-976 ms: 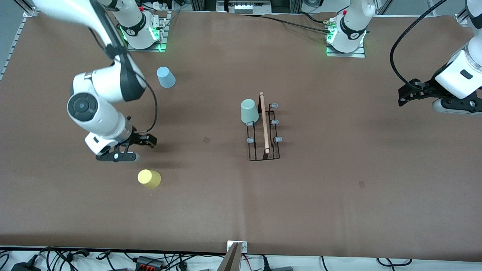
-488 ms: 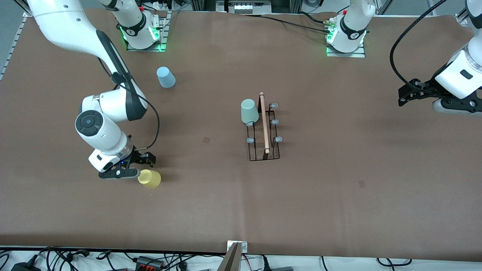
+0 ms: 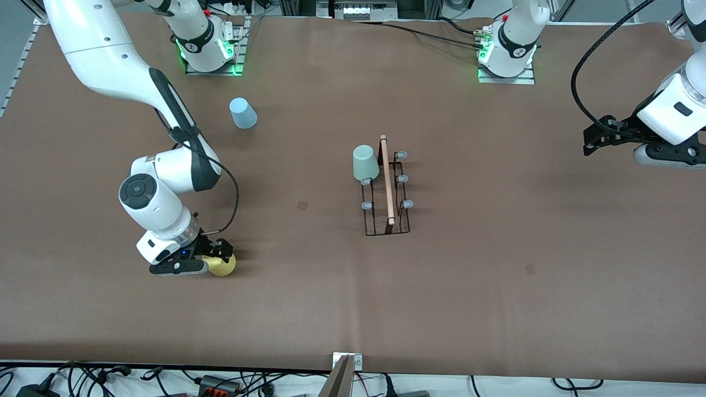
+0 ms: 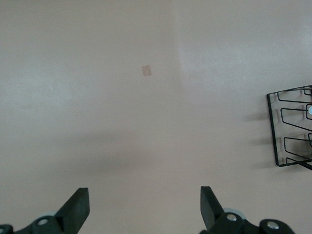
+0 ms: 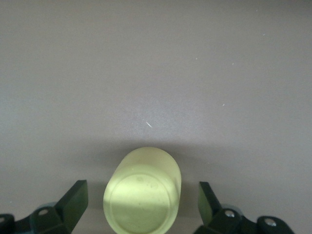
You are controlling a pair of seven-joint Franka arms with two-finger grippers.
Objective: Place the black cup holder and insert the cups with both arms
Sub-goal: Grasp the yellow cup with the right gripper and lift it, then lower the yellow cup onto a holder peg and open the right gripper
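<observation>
The brown tabletop (image 3: 496,309) carries everything. The right arm (image 3: 110,60) reaches down from its base toward the front camera, at the right arm's end of the tabletop; the left arm (image 3: 670,107) waits, raised over the left arm's end.

The black cup holder (image 3: 387,193) stands near the middle of the tabletop, its long axis and its light wooden rod handle (image 3: 387,179) running along the 12-to-6 o'clock line of the front view, pale-tipped pegs sticking out at 3 and 9 o'clock. The mint green cup (image 3: 364,163) sits upside down on a peg at the holder's 10 o'clock corner, base upward.

The light blue cup (image 3: 242,113) stands upside down, at about 10 o'clock from the holder and well apart from it.

The yellow cup (image 3: 222,264) lies at about 8 o'clock from the holder, well apart from it. In the right wrist view its closed base (image 5: 141,204) faces the camera, with the body pointing away.

The right end effector (image 3: 212,259) is down at the yellow cup, fingers (image 5: 73,202) spread apart with the cup between them, gaps showing on both sides. The left end effector (image 3: 598,138) hangs with fingers (image 4: 78,207) wide apart, holding nothing.
</observation>
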